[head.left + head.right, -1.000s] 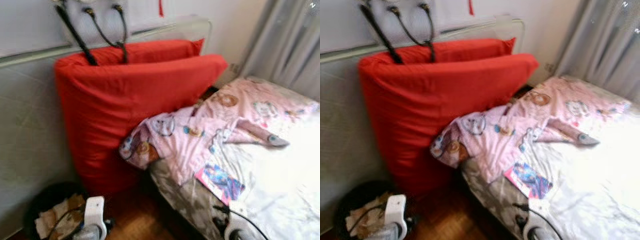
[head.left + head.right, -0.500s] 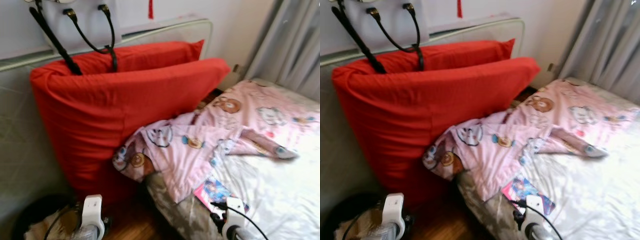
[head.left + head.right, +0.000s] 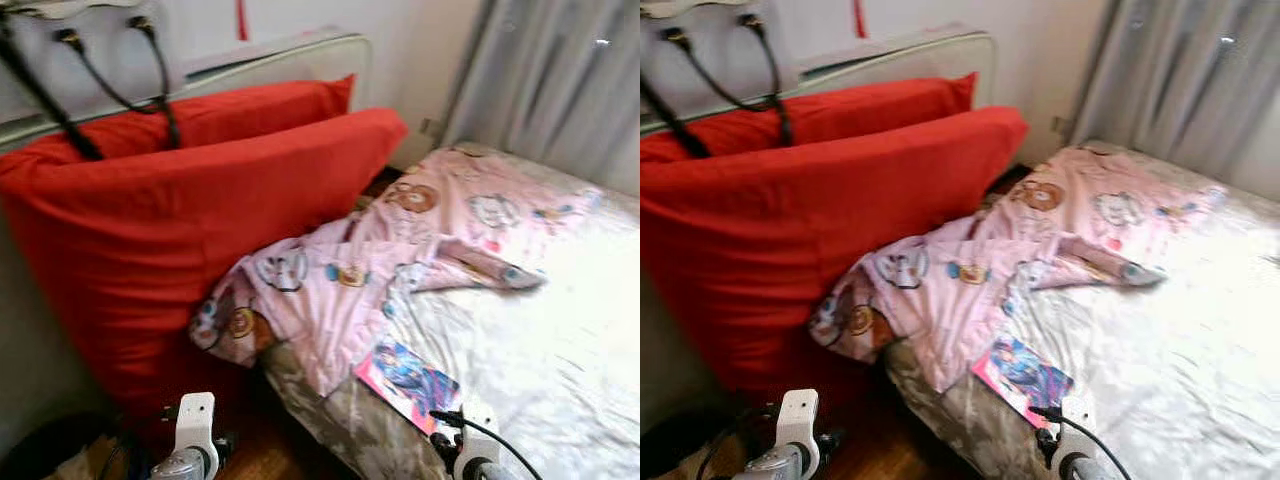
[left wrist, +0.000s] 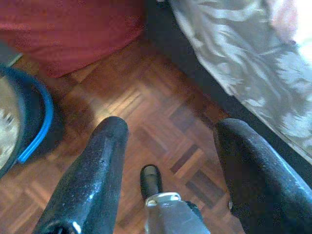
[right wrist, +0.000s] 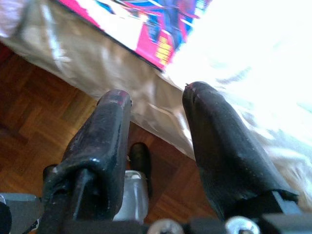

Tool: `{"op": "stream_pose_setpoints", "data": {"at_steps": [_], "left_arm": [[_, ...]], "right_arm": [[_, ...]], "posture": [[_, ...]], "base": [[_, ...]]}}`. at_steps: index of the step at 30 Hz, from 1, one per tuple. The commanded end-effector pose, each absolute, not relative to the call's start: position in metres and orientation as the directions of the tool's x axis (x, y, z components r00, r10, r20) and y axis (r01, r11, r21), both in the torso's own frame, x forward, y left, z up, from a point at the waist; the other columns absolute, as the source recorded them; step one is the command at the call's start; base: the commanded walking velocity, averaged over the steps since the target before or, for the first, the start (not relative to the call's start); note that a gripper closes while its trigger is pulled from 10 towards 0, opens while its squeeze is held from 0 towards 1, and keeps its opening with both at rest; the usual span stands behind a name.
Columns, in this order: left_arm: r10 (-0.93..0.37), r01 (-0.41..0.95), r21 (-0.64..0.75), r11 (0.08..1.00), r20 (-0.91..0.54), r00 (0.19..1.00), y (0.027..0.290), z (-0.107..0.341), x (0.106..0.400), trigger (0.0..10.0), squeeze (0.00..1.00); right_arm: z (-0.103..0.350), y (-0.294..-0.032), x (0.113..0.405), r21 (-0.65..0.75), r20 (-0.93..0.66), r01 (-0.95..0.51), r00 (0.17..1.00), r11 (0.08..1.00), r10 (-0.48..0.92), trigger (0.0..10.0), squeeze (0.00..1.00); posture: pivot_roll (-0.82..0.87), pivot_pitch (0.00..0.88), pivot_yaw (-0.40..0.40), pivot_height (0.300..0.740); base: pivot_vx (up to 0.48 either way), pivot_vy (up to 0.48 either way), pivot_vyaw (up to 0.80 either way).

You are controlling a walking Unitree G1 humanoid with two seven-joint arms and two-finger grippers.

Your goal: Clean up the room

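While both arms hang low at the near edge of the bed (image 3: 560, 340), the robot faces a corner of the room not yet tidied: a pink cartoon-print garment (image 3: 400, 260) sprawls across the pale silky bedspread and droops over the mattress edge, and a pink magazine (image 3: 408, 375) lies on the bed just beside the garment's lower hem. One big red folded mattress stands on end against the grey headboard (image 3: 270, 58), with black bag straps (image 3: 150, 80) hanging over it from above. Grey curtains (image 3: 560, 90) close off the far side.

The left tool (image 4: 168, 161) hangs over the parquet floor (image 4: 146, 112) with its two black fingers spread wide and nothing between them; a dark bin with a blue rim (image 4: 29, 122) sits near it on the floor, beside the folded mattress. The right tool (image 5: 156, 122) hangs by the bed's edge, its fingers likewise parted and empty, the magazine just ahead of them.

The step in hand looks like an approach, with no item yet picked. The magazine seems the nearest candidate; taking it would call for the right tool to rise above the mattress edge and close on the thin cover. The cover shows bright figures, but its lettering is too blurred to read, and no brand can be made out anywhere.
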State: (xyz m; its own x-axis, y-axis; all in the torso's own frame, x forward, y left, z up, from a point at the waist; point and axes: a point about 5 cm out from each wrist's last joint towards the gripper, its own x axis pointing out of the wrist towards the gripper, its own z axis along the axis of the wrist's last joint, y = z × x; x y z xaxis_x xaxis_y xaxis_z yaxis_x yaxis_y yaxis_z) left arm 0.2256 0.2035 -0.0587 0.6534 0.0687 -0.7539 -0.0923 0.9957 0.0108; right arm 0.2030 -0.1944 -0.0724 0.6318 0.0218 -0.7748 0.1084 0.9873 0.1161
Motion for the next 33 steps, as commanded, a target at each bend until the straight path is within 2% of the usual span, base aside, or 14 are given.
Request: {"op": "stream_pose_setpoints", "data": {"at_steps": [1, 10, 17, 19, 22, 23, 28, 33], "left_arm": [[0.070, -0.084, 0.020, 0.996, -0.758, 0.649, 0.204, -0.058, 0.227, 10.0, 0.00], [0.069, -0.073, 0.027, 0.997, -0.757, 0.650, 0.204, -0.057, 0.228, 10.0, 0.00], [0.070, -0.078, 0.023, 0.997, -0.731, 0.679, 0.204, -0.055, 0.230, 10.0, 0.00], [0.089, -0.114, 0.006, 0.993, -0.666, 0.741, 0.205, -0.050, 0.234, 10.0, 0.00], [0.115, -0.139, 0.009, 0.990, -0.616, 0.779, 0.206, -0.046, 0.236, 10.0, 0.00], [0.137, -0.169, -0.003, 0.986, -0.571, 0.810, 0.207, -0.043, 0.238, 10.0, 0.00], [0.146, -0.186, -0.041, 0.982, -0.461, 0.875, 0.208, -0.034, 0.242, 10.0, 0.00], [0.134, -0.157, -0.027, 0.987, -0.395, 0.909, 0.207, -0.028, 0.243, 10.0, 0.00]], "right_arm": [[-0.072, -0.195, 0.204, 0.115, -0.776, 0.117, 0.630, 0.986, 0.016, 10.0, 0.00], [-0.072, -0.195, 0.203, 0.122, -0.775, 0.128, 0.632, 0.984, 0.014, 10.0, 0.00], [-0.069, -0.195, 0.207, 0.127, -0.742, 0.124, 0.670, 0.984, 0.011, 10.0, 0.00], [-0.064, -0.195, 0.212, 0.128, -0.685, 0.104, 0.728, 0.986, 0.012, 10.0, 0.00], [-0.060, -0.195, 0.215, 0.131, -0.643, 0.095, 0.766, 0.987, 0.012, 10.0, 0.00], [-0.057, -0.194, 0.218, 0.149, -0.598, 0.088, 0.801, 0.985, 0.019, 10.0, 0.00], [-0.046, -0.194, 0.223, 0.174, -0.476, 0.074, 0.879, 0.982, 0.018, 10.0, 0.00], [-0.040, -0.194, 0.225, 0.132, -0.402, 0.029, 0.915, 0.991, 0.026, 10.0, 0.00]], "posture": [[0.07, 0.000, -0.040, 0.740], [0.07, 0.000, -0.038, 0.740], [0.07, 0.000, -0.043, 0.740], [0.07, 0.000, -0.041, 0.740], [0.07, 0.000, -0.041, 0.740], [0.06, 0.000, -0.040, 0.740], [0.05, 0.000, -0.039, 0.740], [0.04, 0.000, -0.040, 0.740]], "base": [[0.000, 0.000, -0.74], [0.000, 0.000, -0.74], [0.000, 0.000, 0.00], [0.000, 0.000, 0.00], [0.000, 0.000, 0.00], [0.000, 0.000, 0.00], [0.000, 0.000, 0.00], [0.000, 0.000, 0.00]]}}
